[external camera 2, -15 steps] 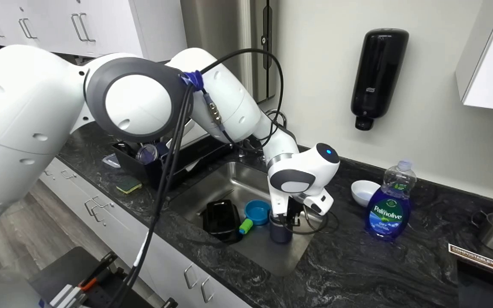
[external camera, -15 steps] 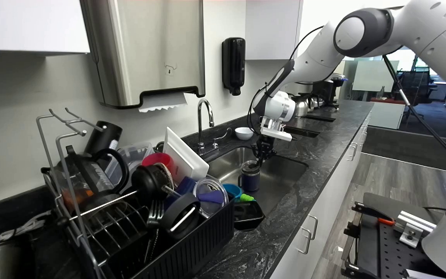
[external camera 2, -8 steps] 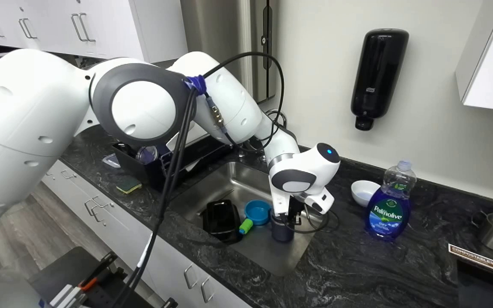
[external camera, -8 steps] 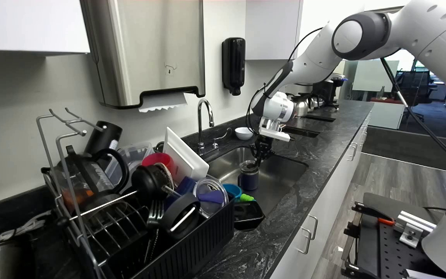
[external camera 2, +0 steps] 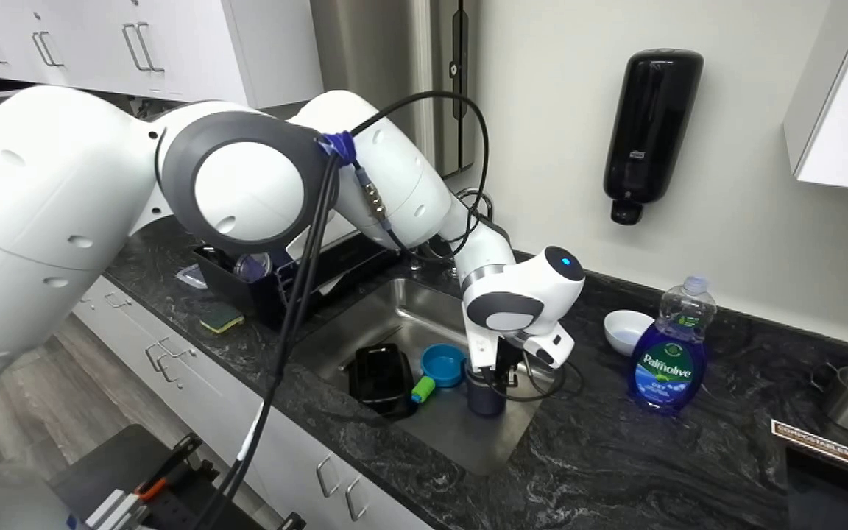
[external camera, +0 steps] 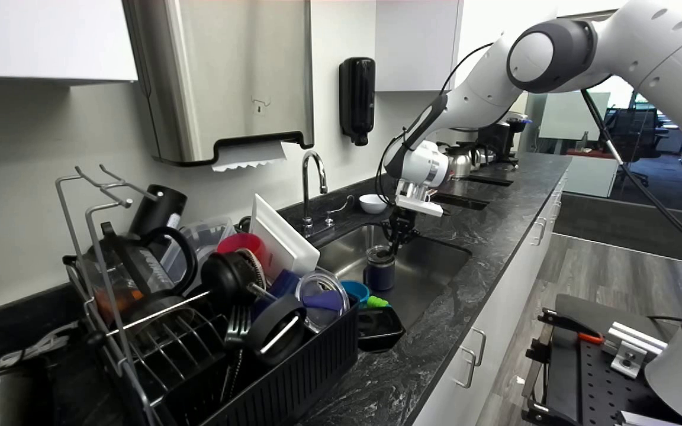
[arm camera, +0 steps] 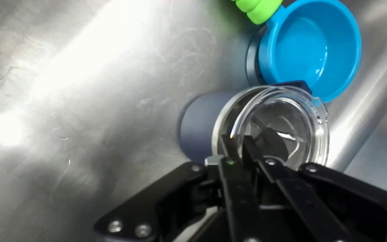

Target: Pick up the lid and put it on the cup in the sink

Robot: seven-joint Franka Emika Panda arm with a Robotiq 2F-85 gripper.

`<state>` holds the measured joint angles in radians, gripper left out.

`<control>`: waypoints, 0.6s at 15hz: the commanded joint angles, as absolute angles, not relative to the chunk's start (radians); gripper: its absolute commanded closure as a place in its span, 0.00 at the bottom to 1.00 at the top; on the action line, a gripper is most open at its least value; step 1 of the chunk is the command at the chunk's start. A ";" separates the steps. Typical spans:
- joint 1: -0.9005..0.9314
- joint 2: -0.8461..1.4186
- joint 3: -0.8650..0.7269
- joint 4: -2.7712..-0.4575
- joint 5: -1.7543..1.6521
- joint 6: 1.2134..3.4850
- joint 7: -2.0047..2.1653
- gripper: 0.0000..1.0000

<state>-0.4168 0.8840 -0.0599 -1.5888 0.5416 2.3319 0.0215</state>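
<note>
We see the cup (external camera: pixel 380 275) shifted slightly in the sink (external camera: pixel 427 272); our gripper (arm camera: pixel 239 141) pinches the clear lid (arm camera: pixel 282 117), which looks off-centre over its mouth from the wrist, so we judge alignment remains. In an exterior view, a dish rack (external camera: pixel 311 364) stands between the long edges of the worktop (external camera: pixel 512 198), a bowl (external camera: pixel 373 203) sits by the back one, and wood floor (external camera: pixel 613 266) lies past the front one.

In the wrist view you have open sink floor (arm camera: pixel 123 127) across the left; the blue bowl (arm camera: pixel 309 50) blocks your upper right, and the sink wall (arm camera: pixel 381 148) closes your right edge.
</note>
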 commanded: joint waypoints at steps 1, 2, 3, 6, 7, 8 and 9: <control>-0.423 0.905 -0.051 -1.560 0.527 2.312 0.026 0.98; -0.423 0.906 -0.050 -1.559 0.526 2.312 0.026 0.98; -0.423 0.907 -0.049 -1.558 0.526 2.312 0.026 0.98; -0.424 0.910 -0.048 -1.552 0.526 2.303 0.026 0.64; -0.422 0.911 -0.050 -1.552 0.522 2.301 0.027 0.59; -0.420 0.912 -0.052 -1.553 0.518 2.301 0.029 0.51; -0.419 0.910 -0.053 -1.556 0.513 2.301 0.030 0.44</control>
<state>-0.4162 0.8999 -0.0552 -1.5753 0.5363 2.3266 0.0214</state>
